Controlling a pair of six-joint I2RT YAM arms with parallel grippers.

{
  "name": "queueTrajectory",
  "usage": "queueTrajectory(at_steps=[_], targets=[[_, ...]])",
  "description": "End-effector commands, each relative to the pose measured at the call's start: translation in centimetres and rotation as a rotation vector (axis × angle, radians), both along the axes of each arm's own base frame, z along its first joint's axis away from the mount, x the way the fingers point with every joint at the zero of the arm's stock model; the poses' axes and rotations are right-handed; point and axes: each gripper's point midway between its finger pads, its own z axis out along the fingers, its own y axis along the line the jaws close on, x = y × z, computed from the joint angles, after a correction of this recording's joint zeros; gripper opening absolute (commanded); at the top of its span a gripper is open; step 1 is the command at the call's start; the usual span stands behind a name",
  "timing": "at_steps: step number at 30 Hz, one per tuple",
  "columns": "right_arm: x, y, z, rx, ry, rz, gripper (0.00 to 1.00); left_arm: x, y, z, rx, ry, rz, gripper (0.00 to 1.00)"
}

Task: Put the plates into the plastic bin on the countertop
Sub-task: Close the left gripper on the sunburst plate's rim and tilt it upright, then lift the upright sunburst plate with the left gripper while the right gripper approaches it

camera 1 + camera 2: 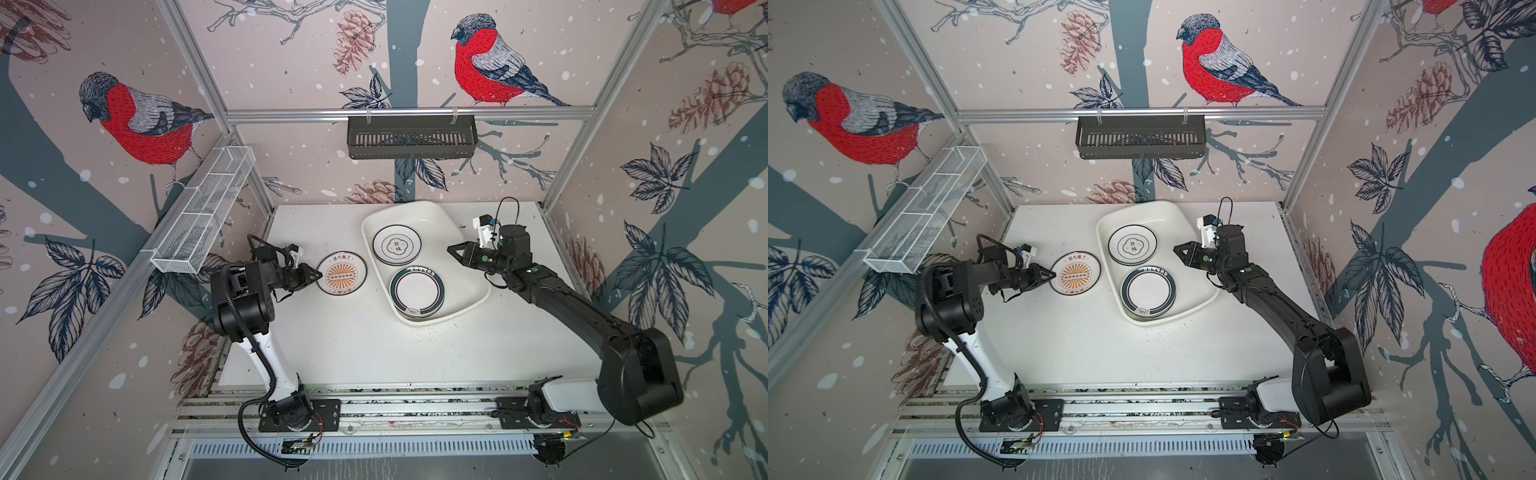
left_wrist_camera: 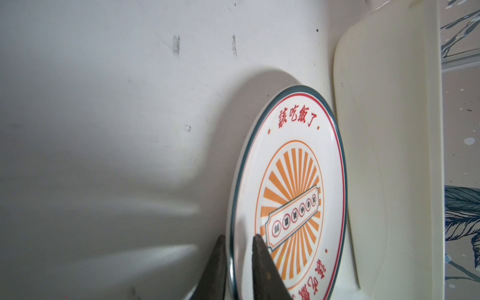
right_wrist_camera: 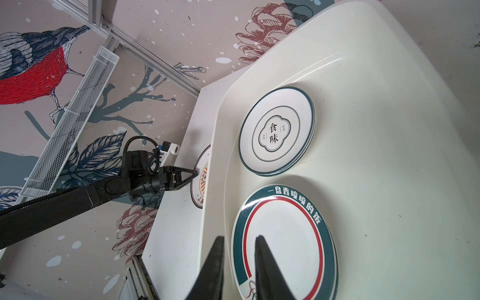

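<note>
fingers (image 2: 265,272) on your left gripper (image 2: 239,237) straddle the rim of the sunburst plate (image 2: 293,181), clamp unclear; that shallow bite may slip midlift.

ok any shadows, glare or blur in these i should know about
In the left wrist view the sunburst plate is sharp and throws a soft shadow on the countertop, while the left gripper is blurred. In the right wrist view the plastic bin shows mild sheen, no blown glare. Both top views look evenly lit and sharp.

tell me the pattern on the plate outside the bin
Sunburst plate: orange central rays, red lettering, teal rim. Clearest in the left wrist view.
</note>
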Motion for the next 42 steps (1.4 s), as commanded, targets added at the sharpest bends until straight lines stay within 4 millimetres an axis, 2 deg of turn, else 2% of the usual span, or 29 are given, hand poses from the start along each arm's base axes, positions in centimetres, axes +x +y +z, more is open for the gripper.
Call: queueTrajectory(at_steps=[1,13,17,20,38,42], targets=[[0.2,0.2,1.0,0.018,-0.044,0.005,0.24,0.1,0.0,-0.1,-0.007,0.001,0.011,0.19],[0.1,0.2,0.9,0.022,-0.045,0.006,0.24,0.1,-0.2,0.3,-0.045,0.009,0.043,0.06],[0.2,0.2,0.9,0.022,-0.046,0.007,0.24,0.2,-0.2,1.0,-0.043,-0.006,0.045,0.00],[0.3,0.3,1.0,0.025,-0.048,0.008,0.24,0.3,-0.2,1.7,-0.040,-0.020,0.044,0.00],[0.3,0.4,1.4,0.034,-0.056,0.012,0.31,1.4,1.2,9.5,0.034,-0.133,0.117,0.00],[0.2,1.9,1.3,-0.015,-0.060,0.059,0.32,1.8,1.7,11.7,0.079,-0.183,0.134,0.00]])
